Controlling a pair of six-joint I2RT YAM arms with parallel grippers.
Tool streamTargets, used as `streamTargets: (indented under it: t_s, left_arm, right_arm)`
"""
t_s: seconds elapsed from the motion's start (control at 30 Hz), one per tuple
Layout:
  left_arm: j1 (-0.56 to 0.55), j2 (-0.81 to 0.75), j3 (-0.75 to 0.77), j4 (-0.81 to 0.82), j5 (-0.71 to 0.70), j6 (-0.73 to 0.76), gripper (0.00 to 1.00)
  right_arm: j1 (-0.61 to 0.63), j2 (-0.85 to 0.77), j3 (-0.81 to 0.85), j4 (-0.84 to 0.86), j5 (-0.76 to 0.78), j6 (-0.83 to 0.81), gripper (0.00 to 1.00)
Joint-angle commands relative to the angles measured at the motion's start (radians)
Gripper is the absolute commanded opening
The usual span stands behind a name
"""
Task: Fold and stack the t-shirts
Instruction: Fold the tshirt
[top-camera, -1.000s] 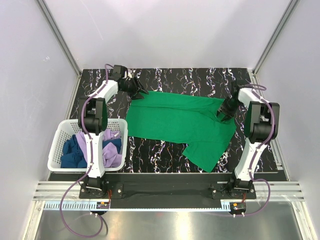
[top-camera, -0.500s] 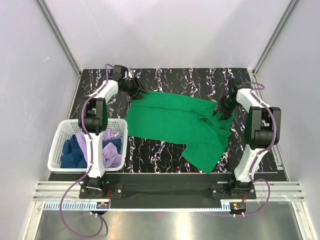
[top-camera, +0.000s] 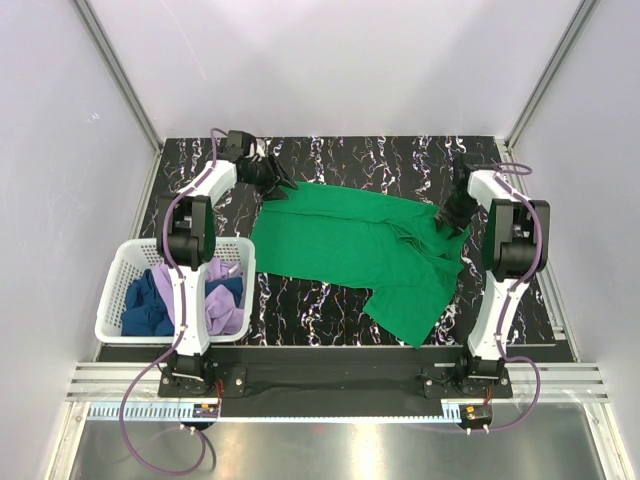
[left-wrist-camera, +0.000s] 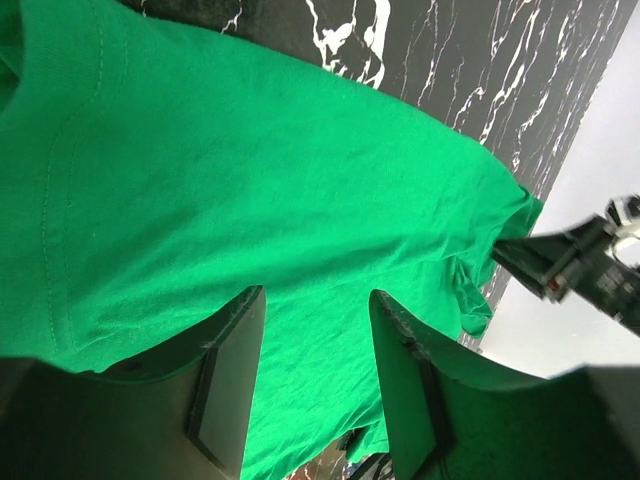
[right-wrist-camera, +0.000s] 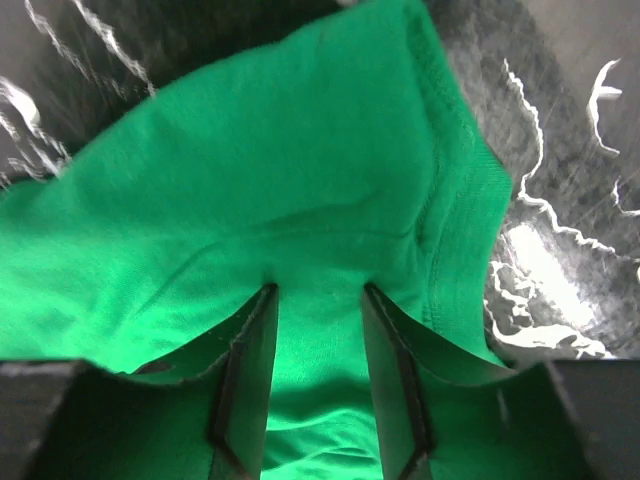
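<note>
The bright green t-shirt (top-camera: 350, 245) lies spread on the black marbled table, its right side bunched into folds. It also shows in the left wrist view (left-wrist-camera: 250, 170) and the right wrist view (right-wrist-camera: 300, 170). My left gripper (top-camera: 278, 186) is at the shirt's far left corner, its jaws open over the cloth (left-wrist-camera: 315, 295). My right gripper (top-camera: 450, 215) is at the shirt's far right edge, its jaws open and its tips pressed into the green cloth (right-wrist-camera: 318, 288). The lilac t-shirt (top-camera: 225, 305) and the dark blue t-shirt (top-camera: 145, 305) lie crumpled in the basket.
A white lattice basket (top-camera: 120, 262) stands at the near left, beside the left arm's base. Bare black marbled table (top-camera: 390, 160) shows behind the green shirt and at its near left (top-camera: 310, 315). White walls close in the table on three sides.
My right gripper has shifted slightly to the right, and the green shirt's right side is still bunched. The left gripper has not moved.
</note>
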Motion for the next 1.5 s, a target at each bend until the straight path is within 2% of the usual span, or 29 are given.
streamTargets:
  t_s: [0.0, 0.1, 0.27, 0.37, 0.5, 0.63, 0.77, 0.9, 1.07, 1.2, 1.3, 1.47]
  left_arm:
    - [0.004, -0.043, 0.002, -0.01, 0.013, 0.035, 0.52]
    - [0.004, -0.048, -0.01, -0.035, 0.005, 0.06, 0.52]
    - [0.004, -0.056, -0.022, -0.065, -0.009, 0.094, 0.53]
    - [0.003, -0.053, -0.015, -0.059, -0.015, 0.089, 0.54]
    - [0.003, -0.036, 0.022, -0.062, -0.01, 0.078, 0.54]
    - [-0.002, -0.022, 0.051, -0.061, -0.009, 0.068, 0.54]
    - [-0.015, -0.005, 0.068, -0.062, -0.018, 0.068, 0.54]
    - [-0.017, 0.009, 0.097, -0.059, -0.029, 0.058, 0.54]
    - [-0.018, 0.062, 0.127, -0.053, -0.013, 0.032, 0.52]
    - [-0.017, 0.108, 0.125, -0.05, -0.026, 0.032, 0.49]
    - [-0.017, 0.153, 0.159, -0.078, -0.058, 0.064, 0.49]
    - [0.006, 0.219, 0.226, -0.105, -0.059, 0.068, 0.5]
  right_arm:
    - [-0.022, 0.076, 0.096, 0.002, 0.151, 0.05, 0.47]
    - [-0.054, 0.165, 0.214, -0.014, 0.237, 0.029, 0.48]
    - [-0.076, 0.305, 0.505, -0.075, 0.198, -0.186, 0.53]
    - [-0.076, 0.255, 0.478, -0.06, 0.106, -0.197, 0.59]
    - [-0.069, 0.164, 0.415, -0.076, 0.124, -0.174, 0.67]
    - [-0.069, 0.098, 0.391, -0.133, 0.179, -0.17, 0.68]
    - [-0.086, 0.037, 0.247, -0.057, 0.21, -0.154, 0.66]
    - [-0.105, 0.035, 0.21, -0.035, 0.176, -0.163, 0.62]
    - [-0.108, 0.052, 0.15, 0.006, 0.135, -0.143, 0.46]
    - [-0.12, 0.095, 0.159, 0.014, 0.149, -0.14, 0.34]
    - [-0.138, 0.136, 0.18, 0.02, 0.141, -0.144, 0.3]
    - [-0.142, 0.219, 0.309, -0.017, 0.127, -0.172, 0.3]
